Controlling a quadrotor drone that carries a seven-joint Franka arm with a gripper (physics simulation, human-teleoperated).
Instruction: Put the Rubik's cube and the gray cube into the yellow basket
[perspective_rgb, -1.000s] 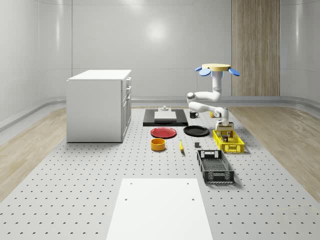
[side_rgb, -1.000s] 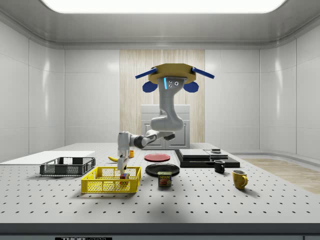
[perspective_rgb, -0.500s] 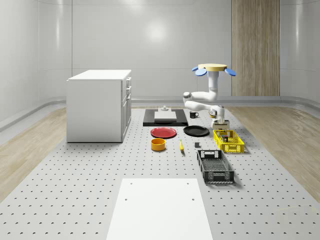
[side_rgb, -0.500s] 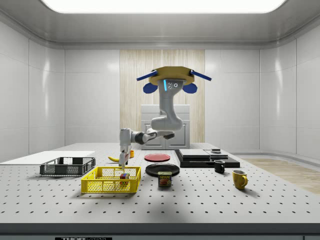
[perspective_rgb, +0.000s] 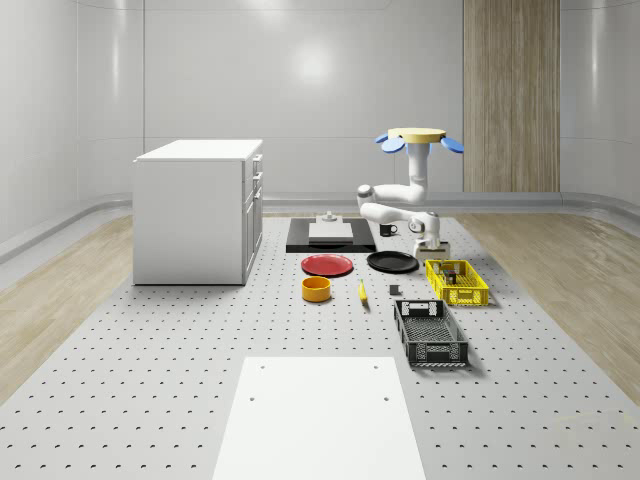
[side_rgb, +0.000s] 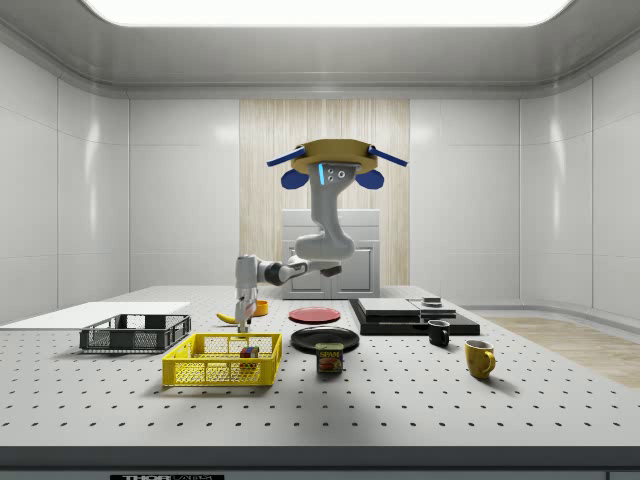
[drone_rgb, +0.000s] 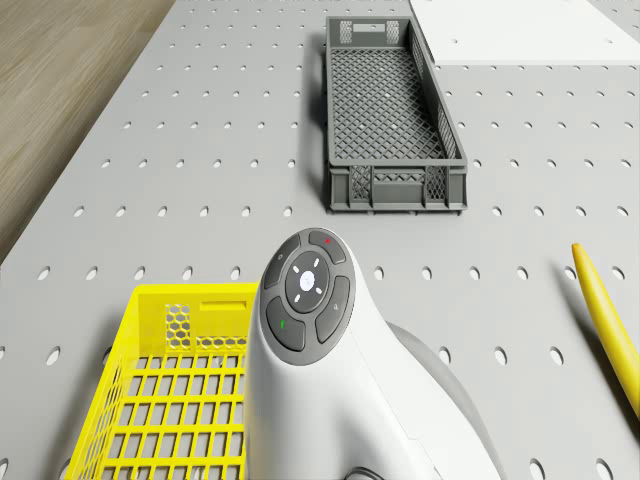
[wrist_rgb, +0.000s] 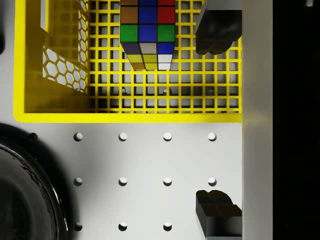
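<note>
The yellow basket (wrist_rgb: 55, 65), a lattice of thin plastic bars with honeycomb-pierced walls, holds the Rubik's cube (wrist_rgb: 147, 32), its top cut off in the wrist view. The tool (wrist_rgb: 218, 125) hangs spread and empty over the basket's rim above the perforated table (perspective_rgb: 150, 380); the drone (side_rgb: 325, 160) hovers beyond the basket

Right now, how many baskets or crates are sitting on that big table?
2. The yellow basket sits by the black plate, just below the hanging gripper. The dark gray crate lies just in front of it, nearer the whole-scene camera.
</note>
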